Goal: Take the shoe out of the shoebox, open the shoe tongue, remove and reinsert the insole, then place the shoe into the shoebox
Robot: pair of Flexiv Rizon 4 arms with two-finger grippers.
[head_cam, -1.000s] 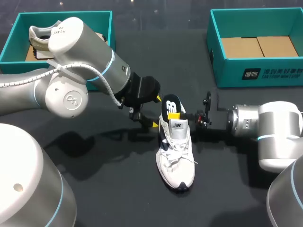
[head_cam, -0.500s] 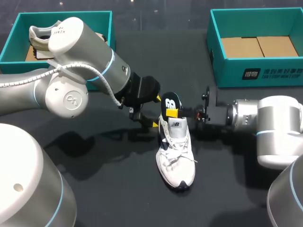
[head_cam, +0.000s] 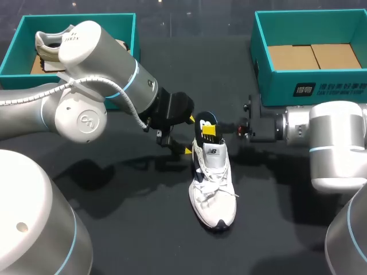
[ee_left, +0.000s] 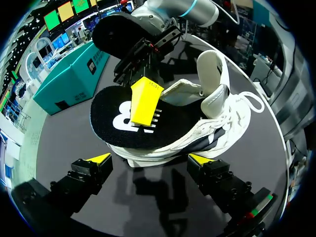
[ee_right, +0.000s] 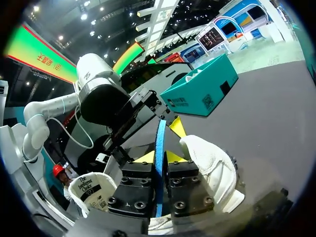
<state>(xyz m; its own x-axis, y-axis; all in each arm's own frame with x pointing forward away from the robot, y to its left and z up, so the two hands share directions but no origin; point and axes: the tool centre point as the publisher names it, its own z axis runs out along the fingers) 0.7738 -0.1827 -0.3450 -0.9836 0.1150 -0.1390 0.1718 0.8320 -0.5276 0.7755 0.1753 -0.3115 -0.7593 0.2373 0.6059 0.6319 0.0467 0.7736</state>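
The right end effector [ee_right: 159,158] was clenched on the insole [ee_left: 118,118], one yellow-tipped finger on the black printed face and the other on the blue underside, gripping it edge-on. The insole stood half out of the heel opening of the white shoe [head_cam: 212,183], leaning over the heel. The shoe lay on the dark counter [head_cam: 114,229] between the two arms, toe toward the head camera and laces loose.

The left end effector [ee_left: 150,159] was released, its two yellow tips spread apart, both on the left of the shoe's heel and low by the sole, with a gap showing between them in its own wrist view.

At the counter's far right stood the right shoebox [head_cam: 264,63], teal, with only a brown cardboard floor inside. At the far left stood the left shoebox [head_cam: 11,54], also teal, holding a second shoe [head_cam: 49,43], beige and grey.

The left arm's bulky joints covered the near right corner of the left shoebox and part of the second shoe. The insole's lower end was hidden inside the white shoe. From the head view the insole masked only the far one of the right fingers. In the right wrist view the end effector's own body blocked the shoe, apart from a white part on either side of it; the left one was the tongue, with its printed label.
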